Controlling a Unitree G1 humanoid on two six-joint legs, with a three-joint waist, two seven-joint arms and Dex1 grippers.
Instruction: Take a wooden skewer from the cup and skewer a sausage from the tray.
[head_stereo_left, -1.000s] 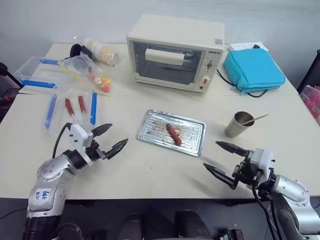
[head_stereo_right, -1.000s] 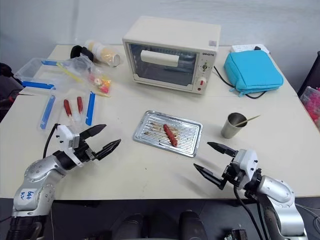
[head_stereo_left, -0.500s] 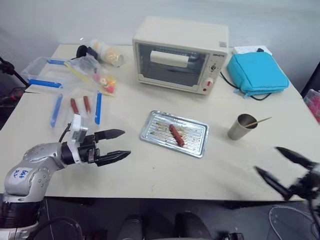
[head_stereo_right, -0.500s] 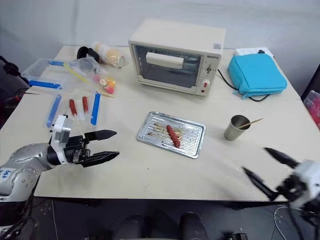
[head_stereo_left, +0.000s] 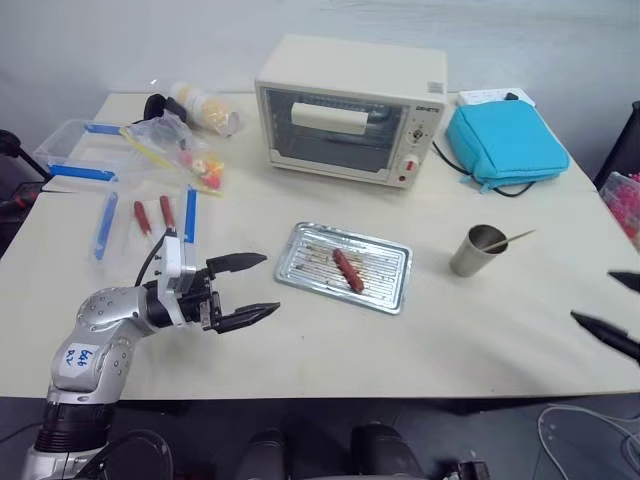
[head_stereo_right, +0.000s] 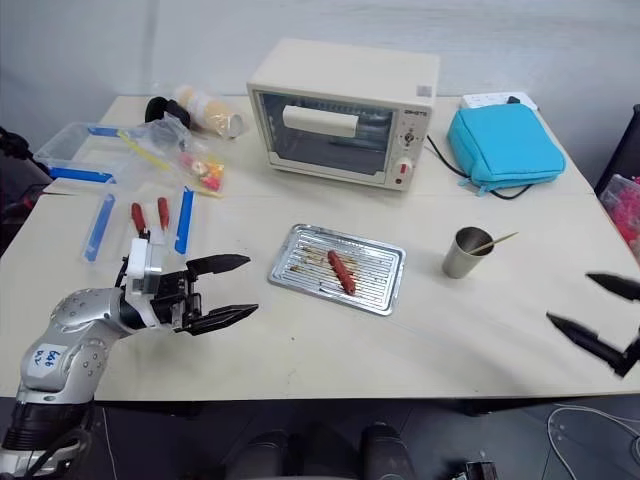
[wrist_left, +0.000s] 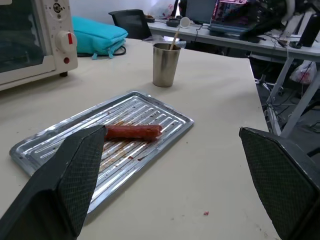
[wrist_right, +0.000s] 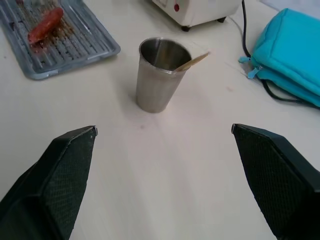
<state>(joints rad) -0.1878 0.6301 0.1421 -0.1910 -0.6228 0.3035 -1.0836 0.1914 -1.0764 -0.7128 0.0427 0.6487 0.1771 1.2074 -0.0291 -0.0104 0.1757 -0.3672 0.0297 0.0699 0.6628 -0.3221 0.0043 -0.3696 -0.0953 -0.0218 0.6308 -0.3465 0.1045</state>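
A reddish-brown sausage (head_stereo_left: 346, 270) lies in the shiny metal tray (head_stereo_left: 388, 295) at the table's middle. To its right stands the silver cup (head_stereo_left: 473, 251) with a wooden skewer (head_stereo_left: 510, 239) leaning out of it. My left gripper (head_stereo_left: 271, 284) is open and empty just left of the tray, pointing at it. In the left wrist view the sausage (wrist_left: 132, 132) lies between the fingers' line of sight, with the cup (wrist_left: 165, 65) behind. My right gripper (head_stereo_right: 568, 299) hangs open and empty at the right table edge. It faces the cup (wrist_right: 158, 75) and skewer (wrist_right: 192, 61), well short of them.
A cream toaster oven (head_stereo_left: 350, 110) stands at the back, with a turquoise pouch (head_stereo_left: 505, 140) and its cable to the right. Bagged red sausages (head_stereo_left: 150, 215), a clear blue-edged box (head_stereo_left: 75, 150) and snack bags lie at the back left.
My right arm has swung far out to the right and risen, now at the view's edge. The left gripper has turned toward the tray and edged closer. Both stayed open.
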